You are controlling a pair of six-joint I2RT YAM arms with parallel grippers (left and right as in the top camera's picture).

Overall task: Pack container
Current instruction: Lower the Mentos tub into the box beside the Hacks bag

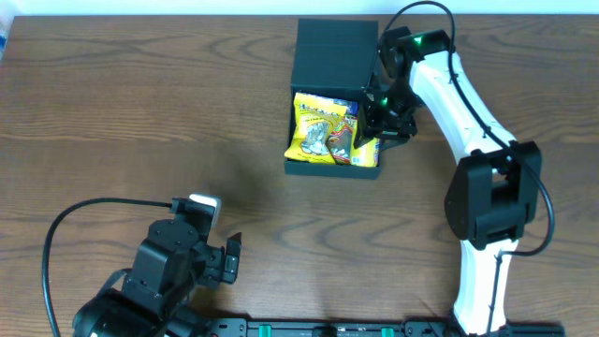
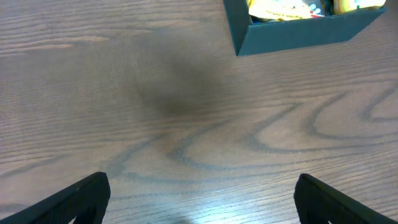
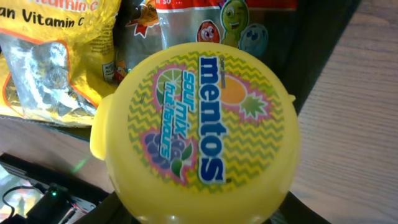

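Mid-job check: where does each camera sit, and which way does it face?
Overhead: above the table, looking straight down; left tool and right tool show.
Left wrist: low, facing a container corner; open left tool at bottom.
Right wrist: close on the Mentos tub in the right tool, over the container.
Shared: overhead and left wrist both show the container.

Soft, even light from above; shadows are faint.
In the overhead view the wooden table (image 1: 112,122) is lit evenly, with one pale blurred shadow near its middle. The left wrist view shows a similar dim patch on sharp wood grain. In the right wrist view the yellow tub (image 3: 202,134) is very close, bright and mostly sharp; the foil packet (image 3: 50,68) behind it gives small reflections, and the bottom corners fall dark.
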